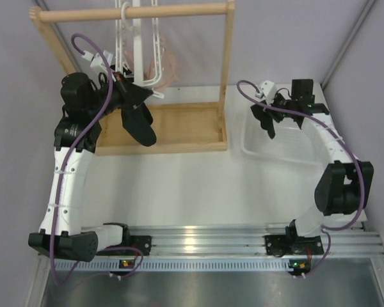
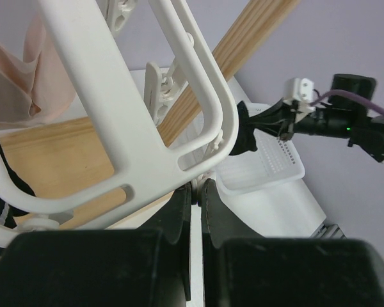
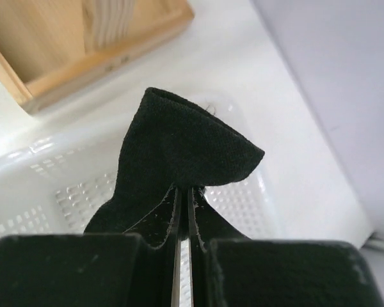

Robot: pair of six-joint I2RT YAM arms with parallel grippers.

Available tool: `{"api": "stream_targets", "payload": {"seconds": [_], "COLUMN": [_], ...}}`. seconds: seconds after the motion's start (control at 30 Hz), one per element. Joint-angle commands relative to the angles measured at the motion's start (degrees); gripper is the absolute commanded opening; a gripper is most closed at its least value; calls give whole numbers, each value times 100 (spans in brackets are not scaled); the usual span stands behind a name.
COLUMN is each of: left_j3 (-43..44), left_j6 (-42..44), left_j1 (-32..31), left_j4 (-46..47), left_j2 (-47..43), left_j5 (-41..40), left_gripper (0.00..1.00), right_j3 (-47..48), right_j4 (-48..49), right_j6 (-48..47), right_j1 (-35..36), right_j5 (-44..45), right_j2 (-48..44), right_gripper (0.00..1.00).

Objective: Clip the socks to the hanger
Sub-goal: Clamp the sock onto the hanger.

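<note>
The white hanger (image 1: pixel 131 45) hangs by its hook from the wooden rod; it fills the left wrist view (image 2: pixel 96 83). My left gripper (image 1: pixel 133 96) is under its right end, jaws nearly closed (image 2: pixel 197 188) on a small white clip of the hanger. One black sock (image 1: pixel 141 128) dangles below the hanger beside that gripper; its edge shows in the left wrist view (image 2: pixel 6 185). My right gripper (image 1: pixel 269 125) is shut (image 3: pixel 184 192) on a second black sock (image 3: pixel 179 147), held above the white basket; it also shows in the left wrist view (image 2: pixel 243 128).
A wooden rack (image 1: pixel 227 70) with a tray base (image 1: pixel 185 128) stands at the back. A pale pink cloth (image 1: pixel 169 64) hangs behind the hanger. A white perforated basket (image 1: pixel 288 152) sits at the right, close to the grey side wall.
</note>
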Motion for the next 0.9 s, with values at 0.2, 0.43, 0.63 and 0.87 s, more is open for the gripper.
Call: {"api": "stream_targets", "payload": {"seconds": [0.2, 0.43, 0.63, 0.87], "left_j3": [53, 18, -8, -140], "left_j6": [-39, -48, -83, -109], "left_j1": [47, 47, 47, 47], "left_j4": [578, 605, 579, 552], "left_j2": [-179, -205, -197, -223], "left_j5": [-34, 10, 177, 405], "left_gripper": [0, 0, 0, 0], "right_j3": [241, 469, 812, 1392], "right_j4": [473, 605, 702, 948], "right_j6": [-282, -422, -669, -801], "right_j1": [639, 2203, 3232, 3900], "right_j5": [-1384, -1385, -894, -523], "right_j2": [-1464, -1641, -1246, -631], "right_gripper": [0, 0, 0, 0]}}
